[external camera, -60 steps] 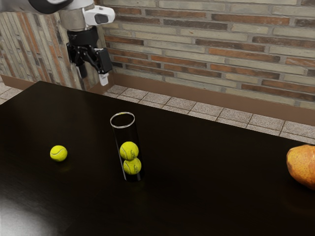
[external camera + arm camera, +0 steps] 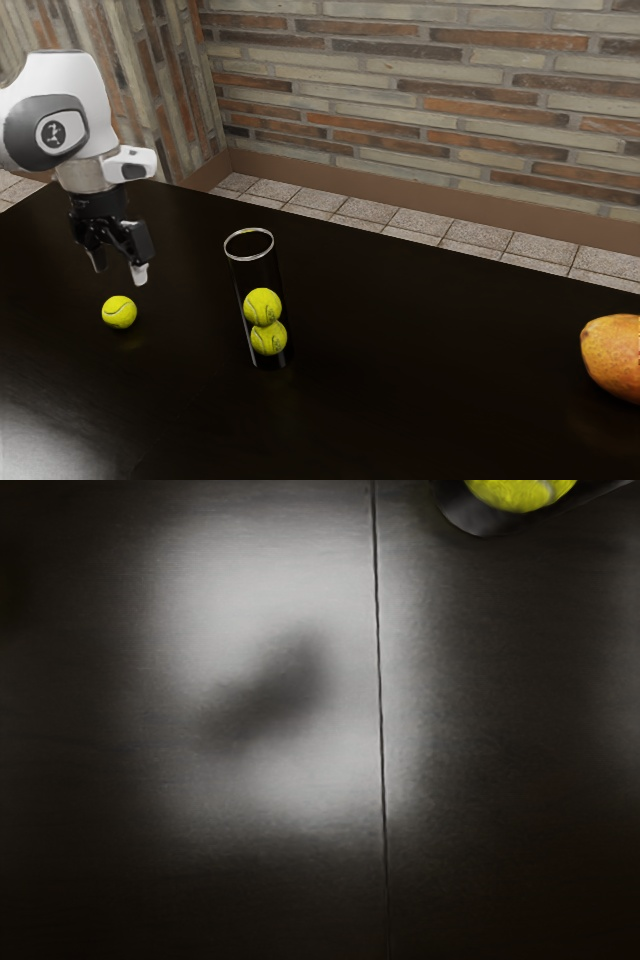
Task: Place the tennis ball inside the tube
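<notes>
At the exterior view's left, the black two-finger gripper (image 2: 119, 271) on the white arm (image 2: 62, 95) has swung in from beyond the far edge of the dark, glossy table (image 2: 400, 400) and dropped low over its top, its two fingers spread with nothing between them. Near the fingertips and lower in the picture sits the loose yellow-green felt tennis ball (image 2: 119, 312), in the same spot as half a second ago, on the table and outside the tube. That makes this the approach to a grasp, I judge, though from this slanting angle the hand may be a little behind the ball rather than squarely over it, so it probably needs a small sideways correction before going down; a lopsided close could send the ball rolling. Further right, the tall, clear cylindrical tube (image 2: 258, 277) stands upright and unmoved, with two matching balls (image 2: 262, 306) stacked inside and room above them, so the target is ready but the task's ball has yet to be picked up. At the far right, the orange-yellow fruit (image 2: 615, 350) has shifted slightly lower in the picture, which looks harmless to the job.
</notes>
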